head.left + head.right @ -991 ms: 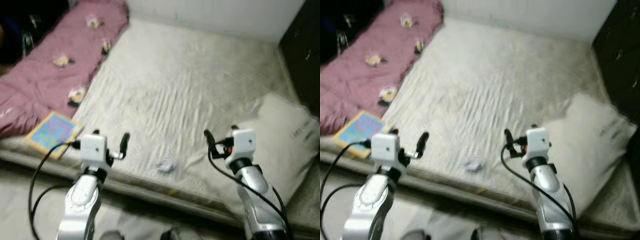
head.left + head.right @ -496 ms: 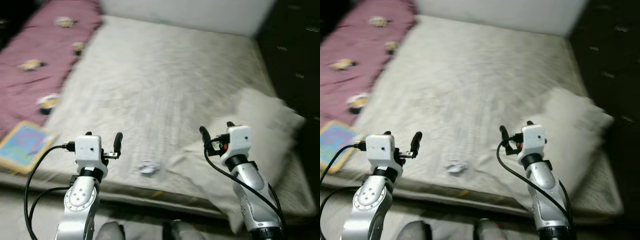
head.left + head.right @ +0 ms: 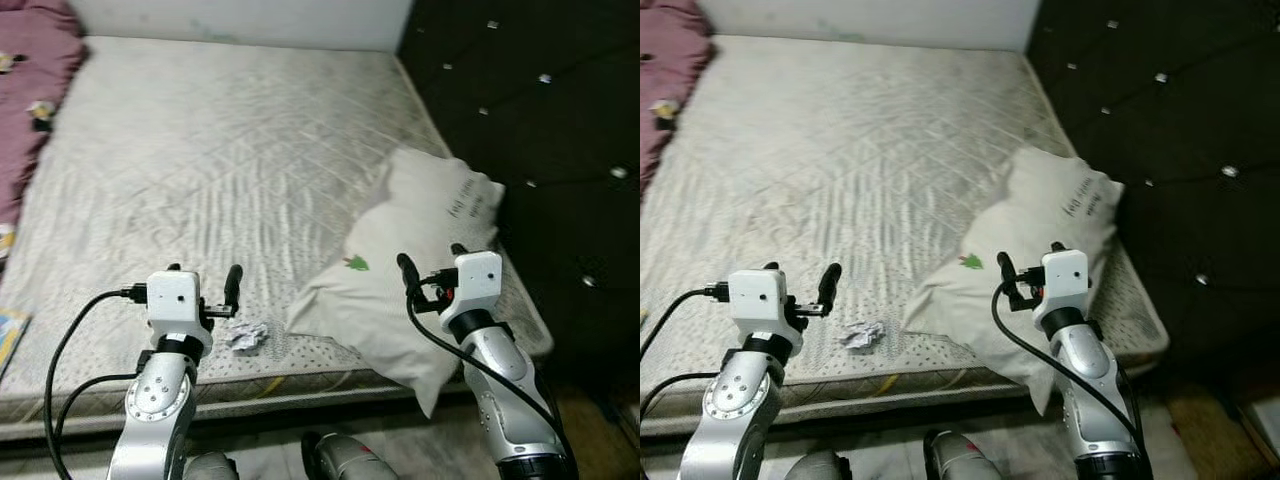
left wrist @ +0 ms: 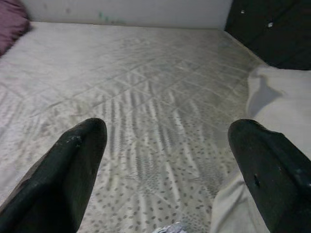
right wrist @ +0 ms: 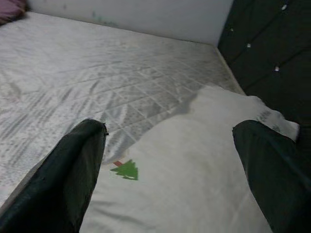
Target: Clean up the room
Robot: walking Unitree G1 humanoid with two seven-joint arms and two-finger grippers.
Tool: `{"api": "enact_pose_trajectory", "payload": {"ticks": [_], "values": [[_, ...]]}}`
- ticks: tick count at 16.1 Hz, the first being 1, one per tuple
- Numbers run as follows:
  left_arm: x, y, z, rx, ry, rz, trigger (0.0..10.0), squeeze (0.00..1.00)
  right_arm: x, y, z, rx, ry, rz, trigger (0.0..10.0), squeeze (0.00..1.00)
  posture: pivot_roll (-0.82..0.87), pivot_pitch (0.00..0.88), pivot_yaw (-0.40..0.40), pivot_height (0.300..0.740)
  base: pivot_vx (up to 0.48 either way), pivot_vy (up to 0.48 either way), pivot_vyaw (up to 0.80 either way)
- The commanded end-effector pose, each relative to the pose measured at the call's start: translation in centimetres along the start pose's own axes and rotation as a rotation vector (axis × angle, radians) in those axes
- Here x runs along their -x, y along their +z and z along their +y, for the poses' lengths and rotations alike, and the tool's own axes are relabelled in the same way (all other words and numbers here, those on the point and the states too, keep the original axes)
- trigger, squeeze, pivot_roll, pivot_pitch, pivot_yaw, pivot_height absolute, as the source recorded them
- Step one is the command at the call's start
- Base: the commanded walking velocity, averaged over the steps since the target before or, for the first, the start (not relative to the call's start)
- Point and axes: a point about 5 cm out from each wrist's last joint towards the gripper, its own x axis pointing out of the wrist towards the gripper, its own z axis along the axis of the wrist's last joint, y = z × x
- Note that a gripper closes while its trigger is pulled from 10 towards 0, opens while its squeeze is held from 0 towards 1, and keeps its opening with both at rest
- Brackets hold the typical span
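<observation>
Camera has swung right since 1 s ago; pink blanket (image 3: 25,90) now at far-left edge. Near: left gripper (image 3: 203,283) and right gripper (image 3: 430,265) hover w/ fingers spread, empty. Crumpled paper (image 3: 245,335) lies on mattress (image 3: 220,150) near edge, just beside white pillow (image 3: 410,290) at right. Far right: dark tufted headboard (image 3: 540,110).

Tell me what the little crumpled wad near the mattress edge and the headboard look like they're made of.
The wad looks like crumpled white paper or tissue: matte, with sharp creases. The headboard looks like dark padded upholstery, perhaps faux leather, with a dull sheen and shiny buttons tufting it; which of these it is stays open.
</observation>
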Motion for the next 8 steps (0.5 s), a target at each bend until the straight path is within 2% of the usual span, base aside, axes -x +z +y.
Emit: {"api": "enact_pose_trajectory", "payload": {"ticks": [1,4,8], "values": [[0.1,-0.5,0.3,0.004,0.009,0.030,10.0,0.00,-0.1,0.2,0.0,0.010,0.005,-0.004,10.0,0.00,0.04,0.111,-0.096,0.740,0.000,0.480,0.00],[0.1,-0.6,0.1,0.035,-0.001,0.034,10.0,0.00,-0.1,0.2,-0.2,0.006,-0.006,-0.003,10.0,0.00,0.02,0.118,-0.091,0.740,0.000,0.480,0.00],[0.2,-0.6,0.0,0.046,-0.002,0.033,10.0,0.00,-0.2,-0.4,-1.4,-0.004,-0.101,0.046,10.0,0.00,0.02,0.113,-0.086,0.740,0.000,0.480,0.00]]}}
